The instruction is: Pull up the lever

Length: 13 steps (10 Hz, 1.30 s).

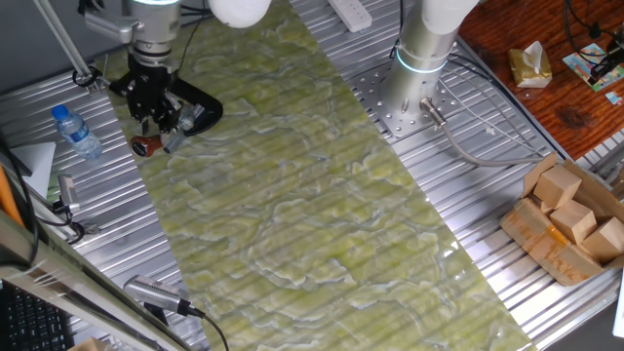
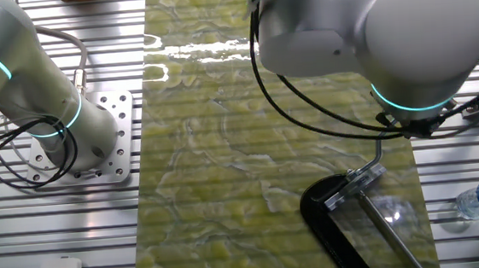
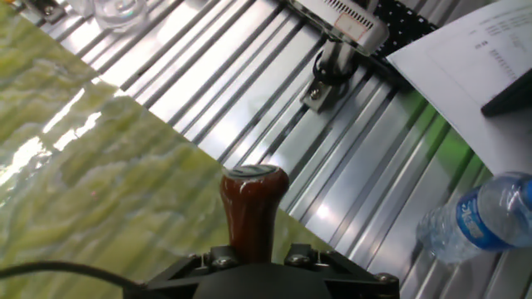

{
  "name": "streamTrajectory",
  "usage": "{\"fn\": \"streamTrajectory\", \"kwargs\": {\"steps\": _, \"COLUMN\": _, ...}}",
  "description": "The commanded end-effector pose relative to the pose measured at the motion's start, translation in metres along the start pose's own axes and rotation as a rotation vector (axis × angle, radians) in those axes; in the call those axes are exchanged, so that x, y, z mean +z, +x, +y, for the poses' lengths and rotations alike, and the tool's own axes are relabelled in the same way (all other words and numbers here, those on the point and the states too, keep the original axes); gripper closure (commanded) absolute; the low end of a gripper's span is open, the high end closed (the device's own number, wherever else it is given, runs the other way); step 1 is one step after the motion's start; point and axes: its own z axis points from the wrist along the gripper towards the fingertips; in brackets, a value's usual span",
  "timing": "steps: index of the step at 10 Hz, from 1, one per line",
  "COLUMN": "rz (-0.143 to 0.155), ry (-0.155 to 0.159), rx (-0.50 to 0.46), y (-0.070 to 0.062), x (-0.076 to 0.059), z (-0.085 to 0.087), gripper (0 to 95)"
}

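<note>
The black C-shaped clamp [image 1: 195,101] lies on the green marbled mat at the far left, and in the other fixed view [image 2: 328,225] its long silver rod [image 2: 393,233] shows. My gripper [image 1: 156,119] stands right over the clamp. The lever's dark-red knob [image 1: 144,146] sticks out just below the fingers. In the hand view the knob [image 3: 253,203] rises from between the two fingers, and my gripper [image 3: 256,259] is shut on the lever's shaft close under it. The thin silver arm runs from the clamp up to the hand. In the other fixed view my own arm hides the gripper.
A water bottle [image 1: 76,132] lies on the ribbed metal table beside the clamp, also in the hand view [image 3: 482,220]. A second arm's base [image 1: 419,58] stands at the mat's far side. A box of wooden blocks [image 1: 570,219] is at the right. Papers [image 3: 474,75] lie beyond the bottle.
</note>
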Motion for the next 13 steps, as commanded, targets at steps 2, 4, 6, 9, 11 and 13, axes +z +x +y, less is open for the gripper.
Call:
{"fn": "streamTrajectory", "kwargs": {"steps": 2, "rz": -0.005, "ry": 0.001, "rx": -0.005, "y": 0.000, "x": 0.004, "z": -0.002, "gripper": 38.0}}
{"fn": "streamTrajectory", "kwargs": {"steps": 4, "rz": -0.002, "ry": 0.002, "rx": -0.009, "y": 0.003, "x": 0.009, "z": -0.004, "gripper": 38.0}}
{"fn": "streamTrajectory", "kwargs": {"steps": 6, "rz": -0.001, "ry": 0.005, "rx": -0.013, "y": 0.007, "x": 0.014, "z": -0.002, "gripper": 38.0}}
{"fn": "streamTrajectory", "kwargs": {"steps": 9, "rz": -0.001, "ry": 0.007, "rx": -0.017, "y": 0.015, "x": 0.019, "z": 0.002, "gripper": 38.0}}
{"fn": "streamTrajectory", "kwargs": {"steps": 11, "rz": -0.006, "ry": 0.006, "rx": -0.029, "y": 0.023, "x": 0.021, "z": 0.001, "gripper": 57.0}}
{"fn": "streamTrajectory", "kwargs": {"steps": 13, "rz": -0.011, "ry": 0.011, "rx": -0.030, "y": 0.024, "x": 0.020, "z": 0.002, "gripper": 57.0}}
